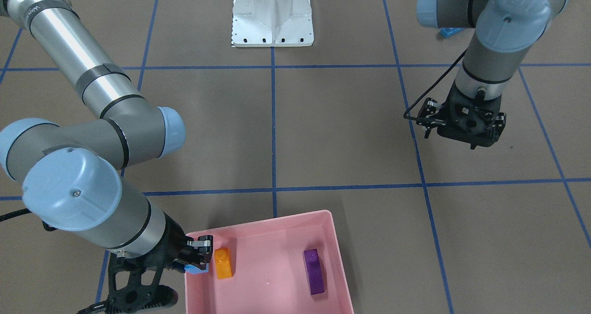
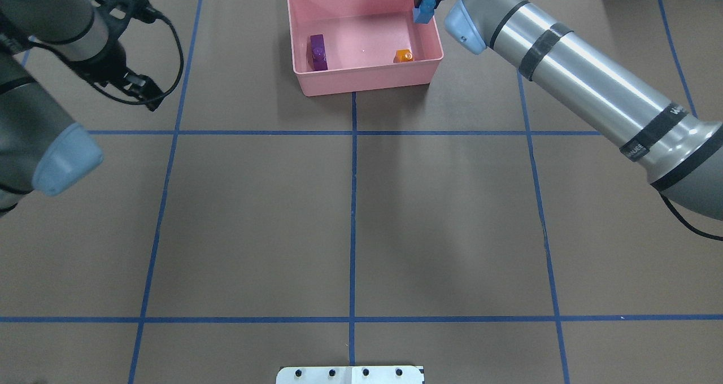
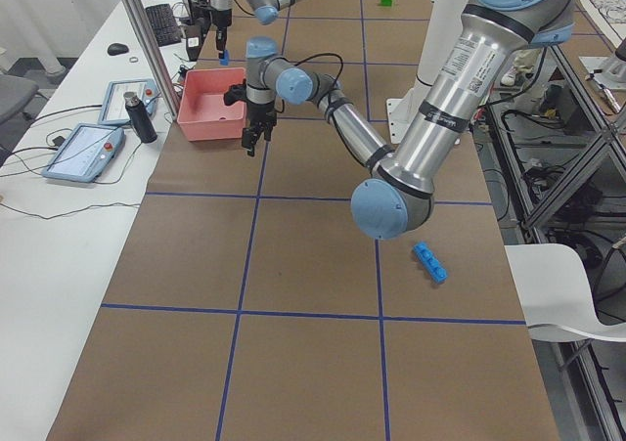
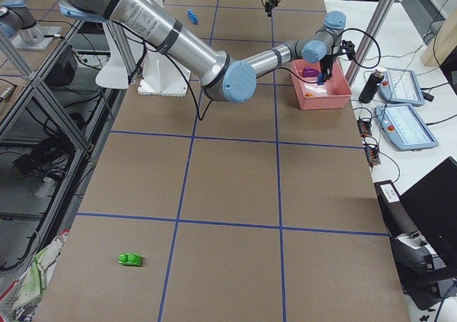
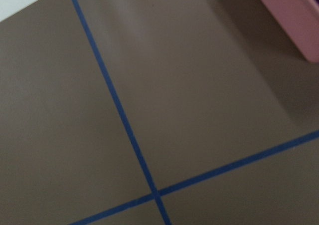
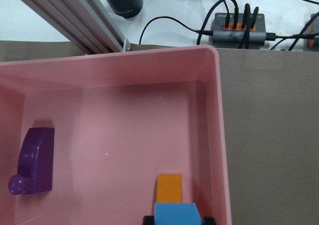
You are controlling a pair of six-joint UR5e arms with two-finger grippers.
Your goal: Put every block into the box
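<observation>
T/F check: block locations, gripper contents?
The orange block lies in the box. True.
The purple block sits outside the box. False: it lies in the box.
The right gripper holds the small blue block above the box. True.
The green block is in the box. False: it lies on the table, far from it.
The left gripper holds the long blue block. False: that block lies on the table.

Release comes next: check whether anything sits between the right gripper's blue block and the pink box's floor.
Nothing visible lies under it. The blue block in the right gripper hangs just inside the wall of the box; the orange block rests on the floor close beside, the purple block farther off.
</observation>
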